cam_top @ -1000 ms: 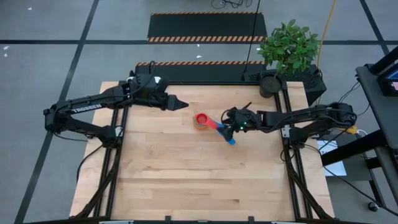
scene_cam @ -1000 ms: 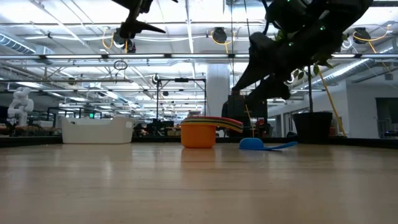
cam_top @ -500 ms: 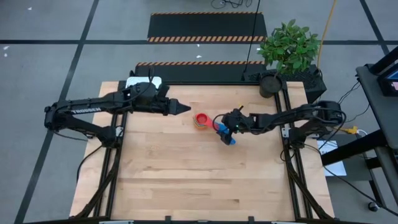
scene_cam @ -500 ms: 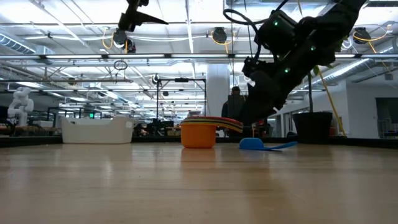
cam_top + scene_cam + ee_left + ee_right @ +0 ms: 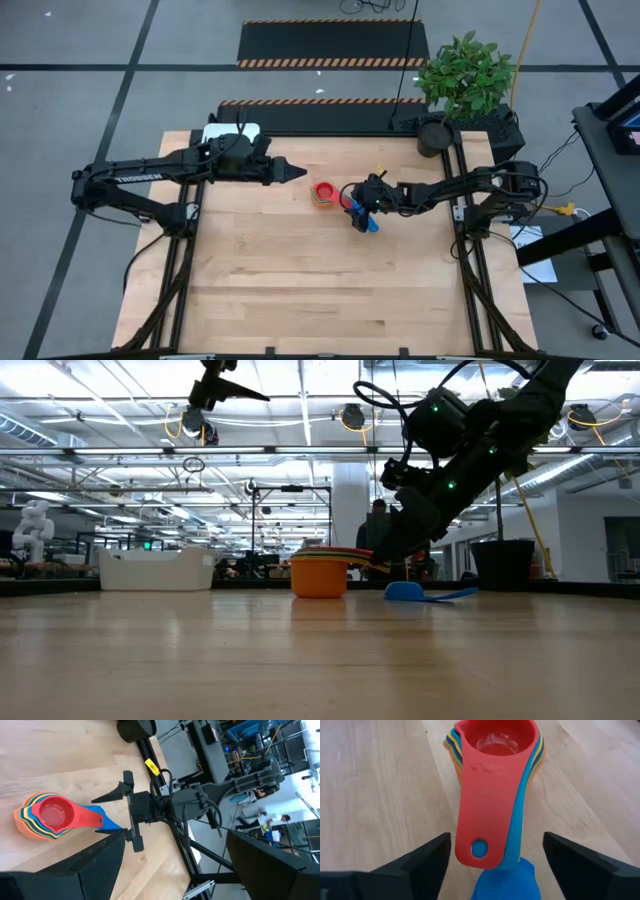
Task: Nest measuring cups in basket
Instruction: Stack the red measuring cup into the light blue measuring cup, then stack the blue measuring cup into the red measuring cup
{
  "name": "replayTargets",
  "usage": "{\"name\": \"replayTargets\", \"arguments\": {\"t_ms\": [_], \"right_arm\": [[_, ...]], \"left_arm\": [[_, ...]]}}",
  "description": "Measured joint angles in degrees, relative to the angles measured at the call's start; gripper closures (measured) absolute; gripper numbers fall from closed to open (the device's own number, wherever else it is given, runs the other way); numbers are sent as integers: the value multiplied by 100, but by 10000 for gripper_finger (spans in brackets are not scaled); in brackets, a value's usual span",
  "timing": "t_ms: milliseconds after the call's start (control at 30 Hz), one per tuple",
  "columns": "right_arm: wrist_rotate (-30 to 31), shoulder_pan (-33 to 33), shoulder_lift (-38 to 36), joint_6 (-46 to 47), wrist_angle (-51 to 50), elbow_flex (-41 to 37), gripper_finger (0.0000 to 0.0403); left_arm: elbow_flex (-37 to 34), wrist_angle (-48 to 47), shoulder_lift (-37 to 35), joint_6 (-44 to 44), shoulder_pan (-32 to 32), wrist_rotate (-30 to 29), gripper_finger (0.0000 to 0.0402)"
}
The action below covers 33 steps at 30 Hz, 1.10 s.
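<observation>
A nested stack of measuring cups (image 5: 323,193) stands on the table's far middle. The red cup (image 5: 497,740) is on top and the orange one (image 5: 318,577) rests on the wood. Their handles fan toward the table's right. My right gripper (image 5: 352,201) is open and slants down, one finger on each side of the handles' free ends (image 5: 482,847), apart from them. A loose blue cup (image 5: 369,224) lies on the table just under that gripper. My left gripper (image 5: 298,172) hovers open, high above the table left of the stack. The white basket (image 5: 232,131) stands at the far left edge.
A potted plant (image 5: 463,78) stands on the table's far right corner. The table's whole near half (image 5: 320,290) is bare wood. In the low view, a workshop hall with a person (image 5: 377,525) shows behind the stack.
My right gripper has sunk toward the table and gone left up to the stack's handles, rolling about its own axis. My left arm has swung a little toward the near edge, baring the basket behind it. The cups have not moved.
</observation>
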Motion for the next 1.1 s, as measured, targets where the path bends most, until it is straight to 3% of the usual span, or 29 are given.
{"name": "replayTargets", "arguments": {"t_ms": [400,600,733,900,1100], "right_arm": [[-10,0,0,27,34,0,235],[-4,9,0,38,37,0,274],[-4,11,0,41,36,0,260],[-1,11,-66,412,9,-2,205],[-69,13,-279,1559,-314,-2,155]], "left_arm": [[0,-44,0,-60,4,-71,51],[0,-44,0,-60,4,-159,51],[-1,-44,0,-67,4,-160,50],[0,-44,0,-80,4,-162,50],[0,-44,0,-38,4,-163,50]]}}
